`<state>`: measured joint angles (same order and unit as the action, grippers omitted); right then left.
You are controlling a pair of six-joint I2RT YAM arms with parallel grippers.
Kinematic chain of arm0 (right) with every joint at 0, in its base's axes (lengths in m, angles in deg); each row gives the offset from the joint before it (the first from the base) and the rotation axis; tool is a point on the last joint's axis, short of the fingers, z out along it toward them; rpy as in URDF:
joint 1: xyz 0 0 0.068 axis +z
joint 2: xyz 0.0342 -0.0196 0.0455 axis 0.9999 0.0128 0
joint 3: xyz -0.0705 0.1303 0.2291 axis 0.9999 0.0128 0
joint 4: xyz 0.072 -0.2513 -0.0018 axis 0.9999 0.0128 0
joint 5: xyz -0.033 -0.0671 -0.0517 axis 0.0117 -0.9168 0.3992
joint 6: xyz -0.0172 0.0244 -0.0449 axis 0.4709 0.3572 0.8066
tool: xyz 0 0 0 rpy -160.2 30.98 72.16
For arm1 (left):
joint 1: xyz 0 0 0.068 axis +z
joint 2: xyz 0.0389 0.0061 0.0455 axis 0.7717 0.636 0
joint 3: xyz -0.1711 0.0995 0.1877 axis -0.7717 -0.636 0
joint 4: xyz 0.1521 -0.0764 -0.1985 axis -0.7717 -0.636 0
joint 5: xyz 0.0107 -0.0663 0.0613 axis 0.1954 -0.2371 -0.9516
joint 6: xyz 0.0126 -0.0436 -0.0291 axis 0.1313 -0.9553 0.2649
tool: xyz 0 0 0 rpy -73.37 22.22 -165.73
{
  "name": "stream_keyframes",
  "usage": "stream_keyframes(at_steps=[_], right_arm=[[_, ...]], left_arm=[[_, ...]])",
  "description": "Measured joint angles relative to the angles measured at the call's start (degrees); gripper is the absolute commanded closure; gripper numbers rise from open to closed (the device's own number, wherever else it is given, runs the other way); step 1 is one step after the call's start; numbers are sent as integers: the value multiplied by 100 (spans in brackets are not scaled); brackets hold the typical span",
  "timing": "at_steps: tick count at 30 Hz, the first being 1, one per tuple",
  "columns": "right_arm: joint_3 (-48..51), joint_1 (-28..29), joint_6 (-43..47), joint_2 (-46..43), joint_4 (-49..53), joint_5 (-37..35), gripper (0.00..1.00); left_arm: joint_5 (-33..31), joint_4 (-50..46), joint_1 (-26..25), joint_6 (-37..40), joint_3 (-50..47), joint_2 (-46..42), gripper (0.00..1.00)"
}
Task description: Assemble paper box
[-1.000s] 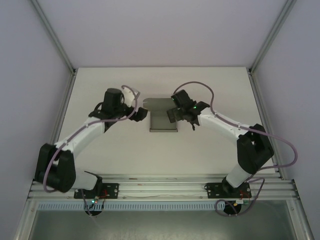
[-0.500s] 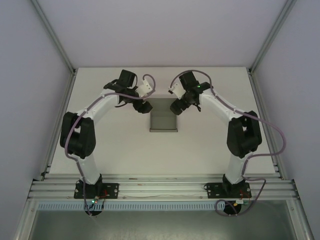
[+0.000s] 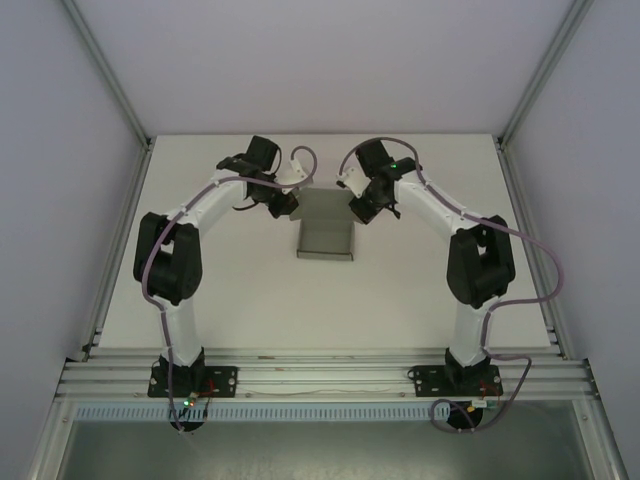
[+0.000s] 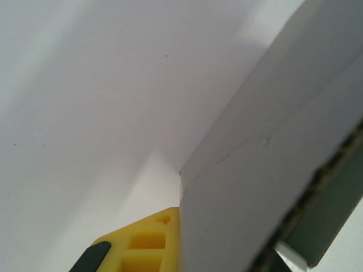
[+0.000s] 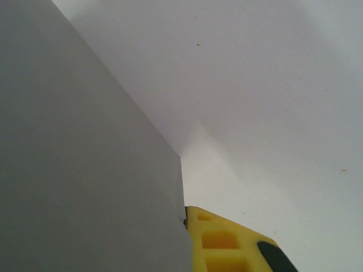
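Grey paper box [image 3: 326,238] in left hand [image 3: 285,205], right hand [image 3: 360,208]

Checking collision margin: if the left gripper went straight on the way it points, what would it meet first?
Probably the white table; the paper box card runs alongside the left gripper's finger, not across its path. Depth unclear.

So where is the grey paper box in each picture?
Top external: the paper box lies in the middle of the white table.
Left wrist: the box is at the lower right.
Right wrist: the box is on the left.
Shared landmark: the white table.
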<state>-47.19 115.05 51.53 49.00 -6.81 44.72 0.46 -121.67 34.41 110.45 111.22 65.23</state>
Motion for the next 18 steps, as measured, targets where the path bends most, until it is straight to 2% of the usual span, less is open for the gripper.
stream_keyframes(at_steps=[4, 8, 13, 18], right_arm=[[-50, 39, -551, 0, -17, -142, 97], [-50, 120, -1543, -7, -203, -442, 96], [190, 289, -3324, -9, -828, -1069, 96], [382, 446, -4533, -7, -1360, -1259, 96]], left_arm=[[-387, 282, -157, -562, -138, -142, 100], [-901, 573, -369, -1379, -264, -258, 100], [-1698, 1075, -649, -2968, -378, -271, 100], [-2015, 1375, -706, -4365, -439, -245, 100]])
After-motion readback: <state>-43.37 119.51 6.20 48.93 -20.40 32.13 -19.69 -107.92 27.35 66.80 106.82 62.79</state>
